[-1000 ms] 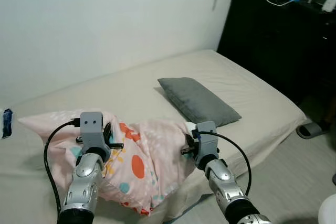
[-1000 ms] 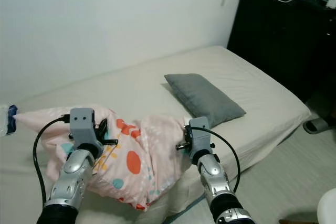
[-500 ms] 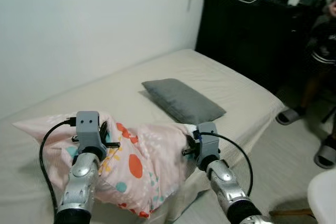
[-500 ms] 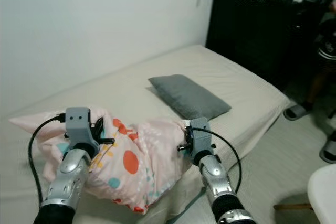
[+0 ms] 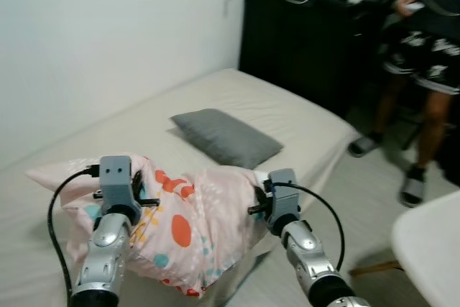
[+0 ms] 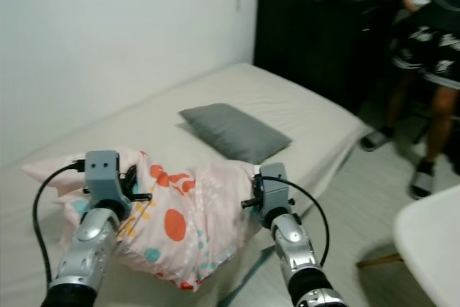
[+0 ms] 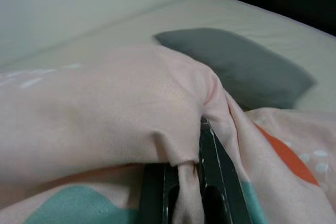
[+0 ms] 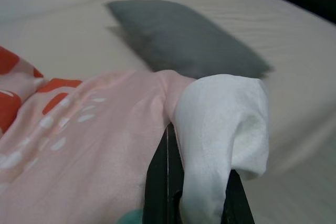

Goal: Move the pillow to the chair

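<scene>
Each end of the pink patterned pillow (image 5: 190, 228) is pinched, left hand (image 7: 184, 182) and right hand (image 8: 181, 182) clamped on fabric so it hangs level over the bed (image 5: 302, 124) edge; white chair (image 5: 431, 249) waits at 4 o'clock

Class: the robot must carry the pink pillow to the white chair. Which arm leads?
Right. The right gripper pinches the pink pillow on the side nearer the white chair; the left gripper grips its far end.
</scene>
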Tool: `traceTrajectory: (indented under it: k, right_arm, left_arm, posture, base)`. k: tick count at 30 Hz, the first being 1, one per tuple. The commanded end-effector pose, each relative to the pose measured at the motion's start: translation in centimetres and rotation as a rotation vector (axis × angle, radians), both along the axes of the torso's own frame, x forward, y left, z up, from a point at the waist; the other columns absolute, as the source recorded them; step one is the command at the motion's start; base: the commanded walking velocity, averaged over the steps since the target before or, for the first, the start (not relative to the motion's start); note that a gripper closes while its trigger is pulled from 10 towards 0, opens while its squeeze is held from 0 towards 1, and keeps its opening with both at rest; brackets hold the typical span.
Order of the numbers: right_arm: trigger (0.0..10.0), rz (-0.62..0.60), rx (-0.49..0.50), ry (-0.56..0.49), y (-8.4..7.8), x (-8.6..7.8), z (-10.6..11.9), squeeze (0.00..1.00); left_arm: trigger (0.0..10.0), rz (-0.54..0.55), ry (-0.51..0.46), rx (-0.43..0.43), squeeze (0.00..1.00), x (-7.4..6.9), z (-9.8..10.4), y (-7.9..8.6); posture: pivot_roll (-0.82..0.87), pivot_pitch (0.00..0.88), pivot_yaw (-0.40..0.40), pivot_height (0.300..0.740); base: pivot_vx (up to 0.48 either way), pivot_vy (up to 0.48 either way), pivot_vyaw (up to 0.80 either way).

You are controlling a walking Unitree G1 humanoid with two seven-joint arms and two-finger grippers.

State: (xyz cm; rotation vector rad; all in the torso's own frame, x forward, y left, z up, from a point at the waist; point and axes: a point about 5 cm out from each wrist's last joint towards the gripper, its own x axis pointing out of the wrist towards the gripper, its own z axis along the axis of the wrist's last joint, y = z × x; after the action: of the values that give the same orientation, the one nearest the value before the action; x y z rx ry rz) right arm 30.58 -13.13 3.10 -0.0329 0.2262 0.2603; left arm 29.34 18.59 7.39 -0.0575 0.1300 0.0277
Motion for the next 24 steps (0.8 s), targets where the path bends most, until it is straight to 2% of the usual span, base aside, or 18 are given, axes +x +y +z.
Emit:
traceTrajectory:
  k: [1,24]
  right_arm:
    - [10.0,0.004,0.015,-0.031,0.35,0.37,0.63,0.00]
    - [10.0,-0.006,0.016,-0.028,0.28,0.37,0.57,0.00]
  left_arm:
    - [10.0,-0.024,-0.011,-0.006,0.00,0.11,0.15,-0.56]
    - [10.0,-0.034,-0.010,-0.001,0.00,0.27,0.18,-0.70]
  posture:
    - [0.07,0.000,-0.022,0.740]
    - [0.07,0.000,-0.019,0.740]
  base:
    - [0.000,0.000,-0.80]
    - [0.000,0.000,-0.80]
